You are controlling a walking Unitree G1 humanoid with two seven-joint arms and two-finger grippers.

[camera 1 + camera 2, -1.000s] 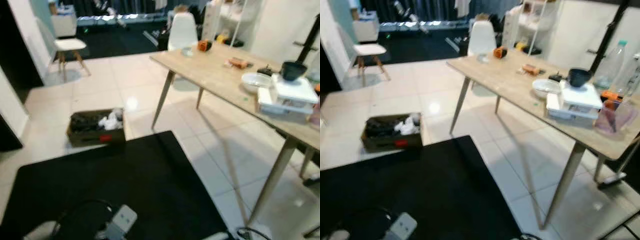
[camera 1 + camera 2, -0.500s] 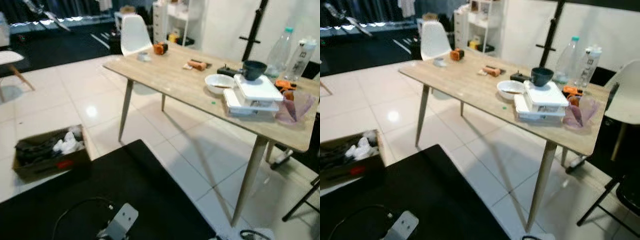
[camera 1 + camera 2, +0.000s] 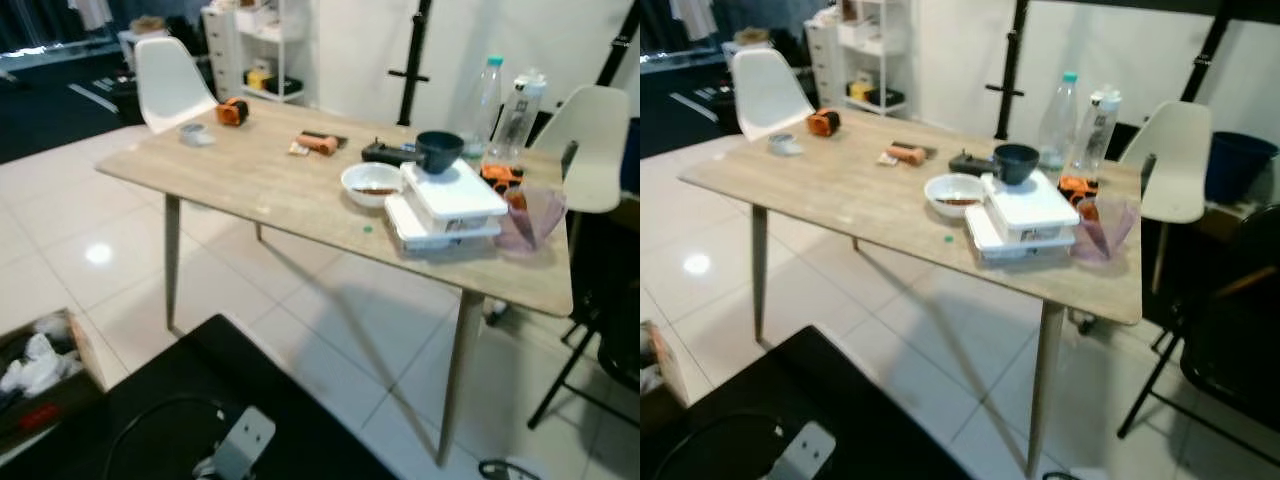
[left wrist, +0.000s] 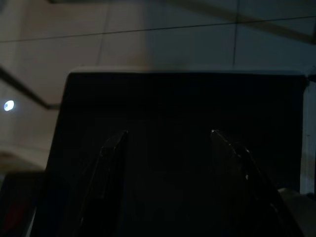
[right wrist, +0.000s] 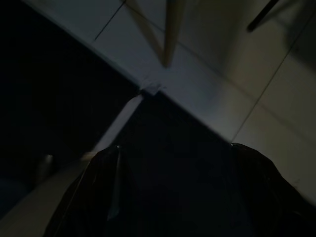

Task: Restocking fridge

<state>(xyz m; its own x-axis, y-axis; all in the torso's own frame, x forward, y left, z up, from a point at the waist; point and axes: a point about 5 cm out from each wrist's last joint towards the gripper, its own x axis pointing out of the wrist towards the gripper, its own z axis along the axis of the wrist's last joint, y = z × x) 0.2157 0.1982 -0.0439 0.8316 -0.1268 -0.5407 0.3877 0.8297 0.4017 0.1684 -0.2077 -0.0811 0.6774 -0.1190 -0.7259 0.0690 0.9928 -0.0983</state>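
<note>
Both tools hung idle over the black mat: the left tool (image 4: 168, 148) and the right tool (image 5: 173, 163) each showed two dark fingers spread apart, holding nothing. Ahead stood the light wooden counter (image 3: 840, 190), carrying stacked white lidded containers (image 3: 1020, 222), a white bowl (image 3: 955, 192) and two clear plastic bottles (image 3: 1080, 125) at its far right. No fridge was visible. Walking closer risked clipping the counter's slanted leg (image 3: 1038, 385).

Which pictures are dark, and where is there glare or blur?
Both wrist views are very dark, the left gripper and right gripper mere silhouettes with fingers apart; left eye view is slightly soft, with a lamp's glare on the floor tiles.
</note>
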